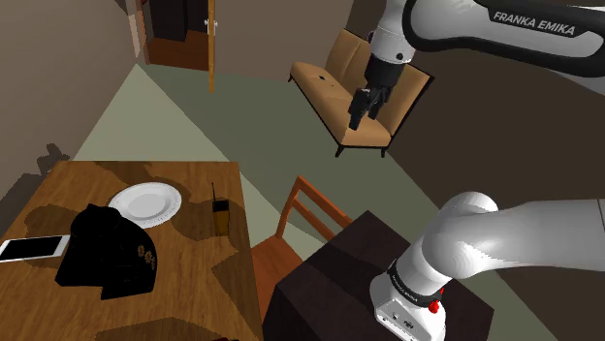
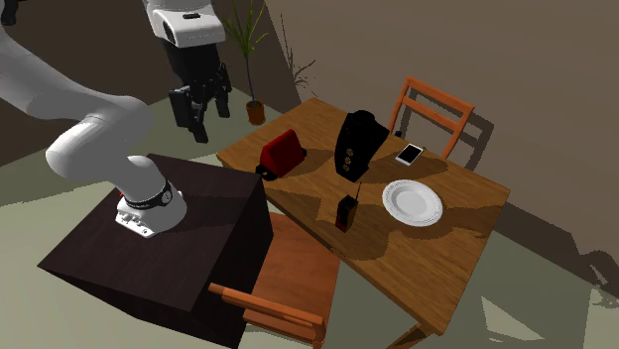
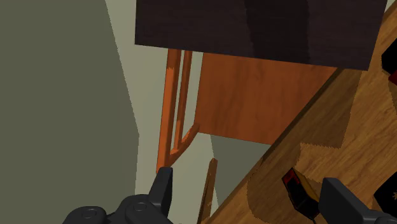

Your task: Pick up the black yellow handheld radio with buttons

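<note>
The handheld radio (image 1: 220,215) is a small dark upright box with a thin antenna. It stands on the wooden table (image 1: 107,310) near the edge that faces the stand, beside a white plate (image 1: 146,203). From the second exterior view the radio (image 2: 346,212) stands between the plate (image 2: 413,202) and the table edge. My gripper (image 1: 359,107) hangs high in the air, well off the table and far from the radio. Its fingers stand apart with nothing between them. In the wrist view the radio (image 3: 299,191) shows dark with a yellowish side, far below the open gripper (image 3: 248,198).
On the table also lie a black cap-like object (image 2: 355,144), a white phone (image 2: 409,154) and a red object (image 2: 282,152). An orange wooden chair (image 2: 288,288) is tucked between the dark stand (image 2: 159,258) and the table; a second chair (image 2: 432,109) stands on the far side.
</note>
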`<state>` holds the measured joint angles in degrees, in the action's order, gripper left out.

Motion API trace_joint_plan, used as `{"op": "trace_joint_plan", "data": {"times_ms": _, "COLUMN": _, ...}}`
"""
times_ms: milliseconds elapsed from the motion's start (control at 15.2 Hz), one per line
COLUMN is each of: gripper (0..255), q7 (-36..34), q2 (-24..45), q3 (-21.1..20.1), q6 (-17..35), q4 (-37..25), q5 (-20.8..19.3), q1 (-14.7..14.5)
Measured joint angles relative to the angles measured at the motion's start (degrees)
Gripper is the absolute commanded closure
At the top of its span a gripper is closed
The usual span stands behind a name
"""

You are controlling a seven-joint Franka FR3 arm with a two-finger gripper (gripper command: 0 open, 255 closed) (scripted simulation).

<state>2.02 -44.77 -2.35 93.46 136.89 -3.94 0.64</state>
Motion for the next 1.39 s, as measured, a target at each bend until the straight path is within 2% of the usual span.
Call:
{"op": "trace_joint_plan", "data": {"times_ms": 198, "gripper": 0, "q7": -0.93, "q2": 1.56, "q3": -0.64, "q6": 2.09, "q4": 0.75, "q5": 0.39, "q1": -0.16}}
{"op": "trace_joint_plan", "data": {"times_ms": 528, "gripper": 0, "q7": -5.17, "q2": 7.14, "q3": -3.74, "q6": 10.03, "q4": 3.78, "q5": 2.09, "q1": -1.03}}
{"op": "trace_joint_plan", "data": {"times_ms": 990, "gripper": 0, "q7": -10.83, "q2": 19.50, "q3": -7.70, "q6": 22.16, "q4": 4.43, "q5": 2.86, "q1": -1.48}}
{"op": "trace_joint_plan", "data": {"times_ms": 1386, "gripper": 0, "q7": -16.80, "q2": 32.46, "q3": -11.19, "q6": 30.80, "q4": 0.97, "q5": 1.47, "q1": -1.60}}
